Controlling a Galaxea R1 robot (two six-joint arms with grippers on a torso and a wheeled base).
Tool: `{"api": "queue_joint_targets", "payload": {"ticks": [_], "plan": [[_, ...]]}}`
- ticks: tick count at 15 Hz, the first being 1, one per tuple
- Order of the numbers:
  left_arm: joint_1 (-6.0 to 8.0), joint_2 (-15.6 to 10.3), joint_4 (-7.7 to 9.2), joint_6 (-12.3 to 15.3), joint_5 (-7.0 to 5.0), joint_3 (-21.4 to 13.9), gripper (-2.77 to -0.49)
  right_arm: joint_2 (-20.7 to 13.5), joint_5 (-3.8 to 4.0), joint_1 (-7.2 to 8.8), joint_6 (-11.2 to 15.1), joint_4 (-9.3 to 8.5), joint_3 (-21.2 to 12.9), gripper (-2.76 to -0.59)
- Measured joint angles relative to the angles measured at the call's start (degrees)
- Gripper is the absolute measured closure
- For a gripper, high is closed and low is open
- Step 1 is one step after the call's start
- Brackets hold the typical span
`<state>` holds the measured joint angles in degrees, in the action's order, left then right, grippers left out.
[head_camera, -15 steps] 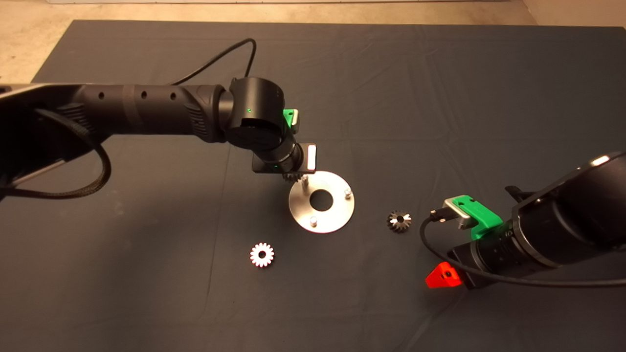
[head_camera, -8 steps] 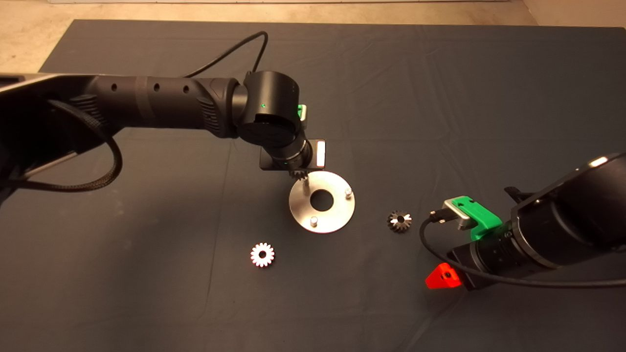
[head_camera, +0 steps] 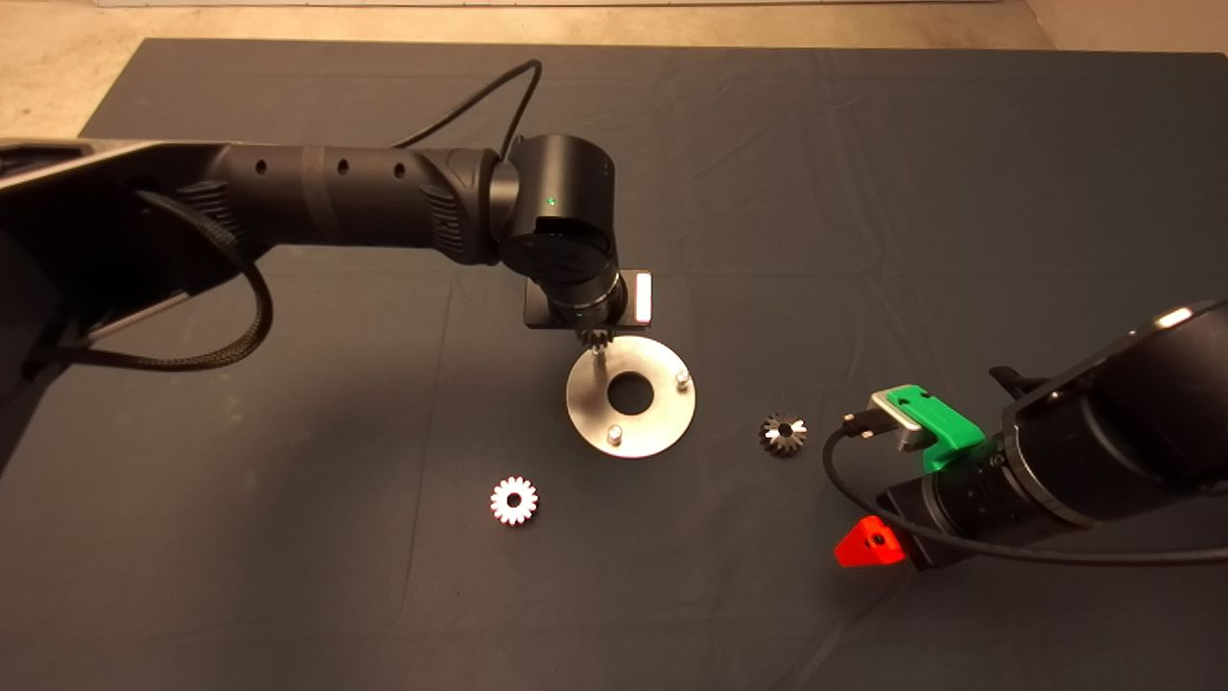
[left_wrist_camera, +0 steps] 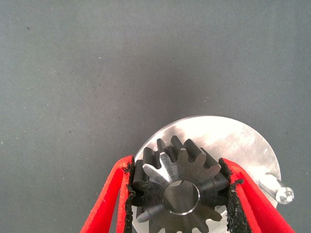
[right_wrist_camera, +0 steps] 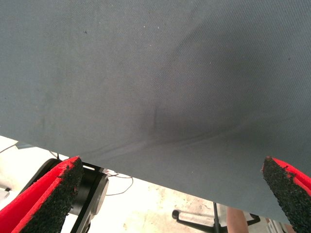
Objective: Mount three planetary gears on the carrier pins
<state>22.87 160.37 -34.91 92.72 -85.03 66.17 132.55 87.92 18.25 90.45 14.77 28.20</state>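
Note:
The round silver plate lies mid-mat with three upright carrier pins: one at its back left, one at the right, one at the front. My left gripper is shut on a dark planetary gear, which hangs just above the back-left pin; the same gear shows under the wrist in the head view. In the left wrist view the plate lies beneath the gear, with a pin beside it. Two more planetary gears lie loose: a bright one front left, a dark one to the right. My right gripper waits open at the mat's right.
The dark mat has wrinkles. A black cable loops off the left arm. The right wrist view shows the mat's edge, pale floor and a chair base beyond.
My left arm has carried the held gear rightward and slightly toward the back, from over the plate's back-left rim to directly above the back-left pin. The right arm and loose gears are unmoved.

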Motion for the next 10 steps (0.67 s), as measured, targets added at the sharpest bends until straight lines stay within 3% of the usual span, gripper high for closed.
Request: {"api": "queue_joint_targets", "payload": {"ticks": [7,10], "plan": [[-0.20,-0.1,0.02,0.0,-0.24,1.2,-0.96,0.0,-0.05,-0.01,-1.6,0.05,0.9,-2.75],[-1.00,0.0,0.02,0.0,-0.26,1.3,-0.96,0.0,-0.07,-0.01,-2.0,0.33,1.6,-2.75]]}}
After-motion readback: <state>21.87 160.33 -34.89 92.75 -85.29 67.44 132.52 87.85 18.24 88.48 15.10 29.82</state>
